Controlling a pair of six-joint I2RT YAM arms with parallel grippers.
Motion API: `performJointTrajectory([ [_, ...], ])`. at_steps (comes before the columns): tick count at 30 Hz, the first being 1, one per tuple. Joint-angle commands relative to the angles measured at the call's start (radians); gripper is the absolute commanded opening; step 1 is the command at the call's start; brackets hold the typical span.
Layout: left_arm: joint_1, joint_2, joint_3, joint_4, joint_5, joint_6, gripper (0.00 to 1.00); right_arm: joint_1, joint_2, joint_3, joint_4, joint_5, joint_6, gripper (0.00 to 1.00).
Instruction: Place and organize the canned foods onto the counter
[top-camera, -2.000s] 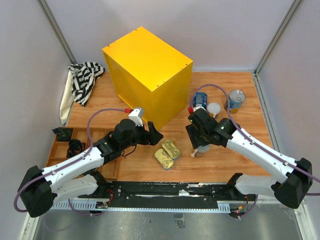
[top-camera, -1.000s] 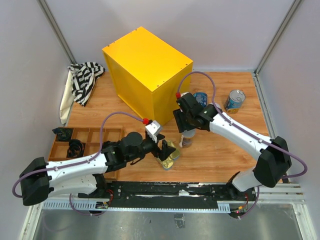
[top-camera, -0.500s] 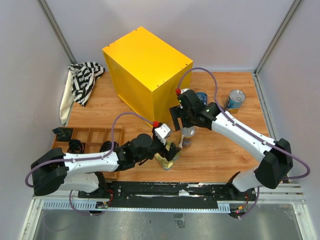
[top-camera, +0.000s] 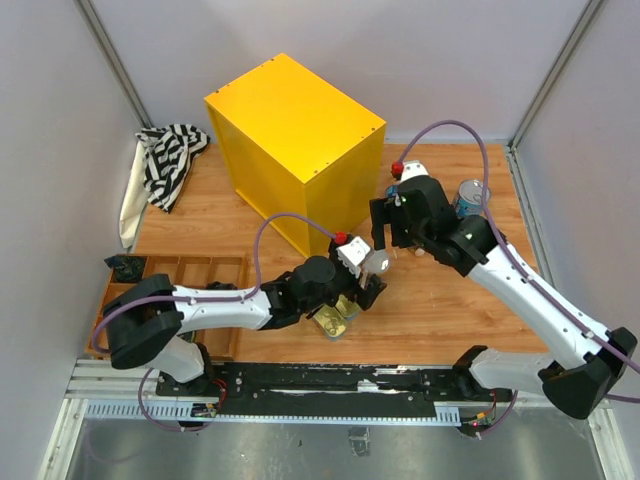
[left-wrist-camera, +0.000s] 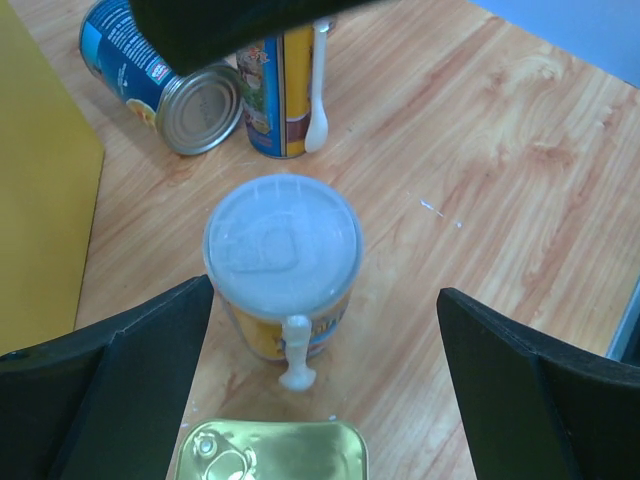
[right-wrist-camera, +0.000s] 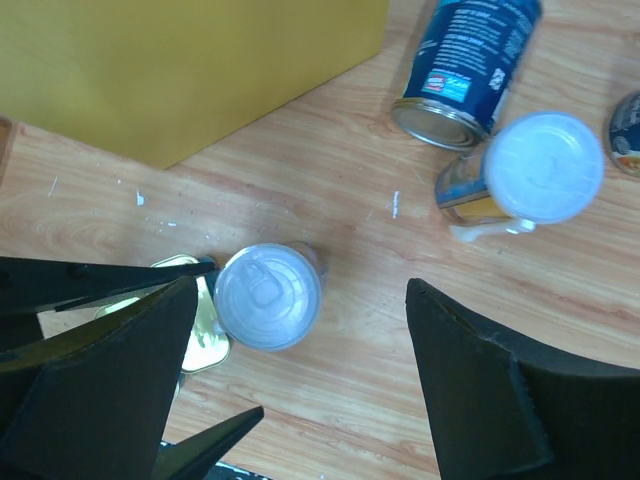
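**Handover in front of the counter: right arm lets go, left arm moves in**

Release is the news here. A second ago the right end effector (right-wrist-camera: 298, 283) was carrying a slim can (left-wrist-camera: 283, 255) in from the right side of the desk (top-camera: 450, 300). That can now stands upright on the wood on its own, just in front of the yellow counter (top-camera: 295, 130) and just beside the gold tins (top-camera: 335, 318). The right end effector has lifted clear and hangs above it with fingers spread wide, holding nothing.

Meanwhile the left arm has reached across. The left end effector (left-wrist-camera: 322, 300) is spread as wide as it goes, one finger on each side of the white lid, with wood showing in both gaps, so nothing is gripped yet.

This looks like a pass between the arms by way of the desk, leaving the left arm to close on the can and lift it.

The counter top carries no cans. The second slim can (right-wrist-camera: 545, 165) stands near a blue can (right-wrist-camera: 468, 60) lying on its side. The other blue can (top-camera: 468, 198) sits further right.
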Motion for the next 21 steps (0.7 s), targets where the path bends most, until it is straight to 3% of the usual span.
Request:
performJointTrajectory([
  [1, -0.012, 0.064, 0.056, 0.075, -0.06, 0.022, 0.99, -0.039, -0.057, -0.028, -0.031, 0.041, 0.003, 0.85],
  [16, -0.012, 0.235, 0.136, 0.149, -0.117, 0.059, 0.94, -0.126, -0.149, -0.079, -0.052, 0.014, -0.032, 0.84],
  [19, -0.011, 0.251, 0.144, 0.155, -0.125, 0.066, 0.88, -0.143, -0.163, -0.089, -0.051, 0.004, -0.039, 0.83],
  [21, -0.011, 0.255, 0.148, 0.154, -0.119, 0.074, 0.77, -0.153, -0.17, -0.095, -0.051, -0.002, -0.044, 0.83],
])
